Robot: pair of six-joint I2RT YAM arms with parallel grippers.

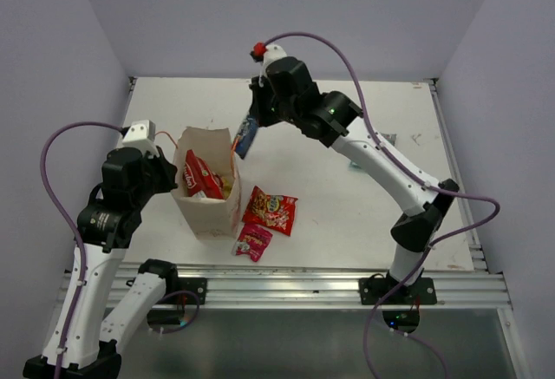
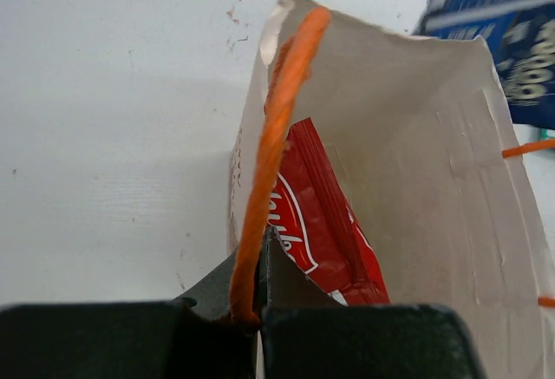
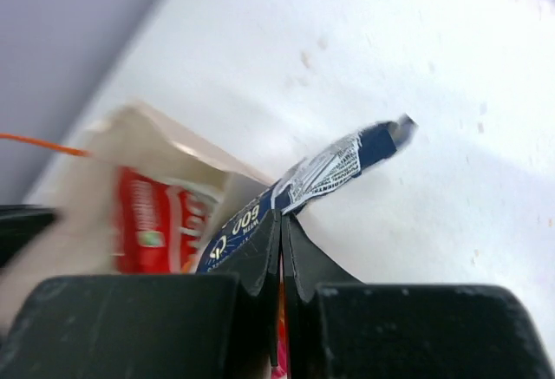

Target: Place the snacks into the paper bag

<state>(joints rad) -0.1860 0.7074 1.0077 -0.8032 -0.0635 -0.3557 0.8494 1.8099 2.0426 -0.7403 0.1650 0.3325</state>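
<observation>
Both clamped: left jaws on paper bag (image 1: 208,212), right jaws on dark blue packet (image 1: 245,137).

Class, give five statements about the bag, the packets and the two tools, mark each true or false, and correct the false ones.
1. The right tool is shut on a dark blue packet. True.
2. The paper bag lies on its side. False: it stands upright.
3. A red chip bag is inside the paper bag. True.
4. The left tool hangs open. False: it is shut on the paper bag's rim at the orange handle.
5. The pink packet is bagged. False: it lies on the table.
</observation>
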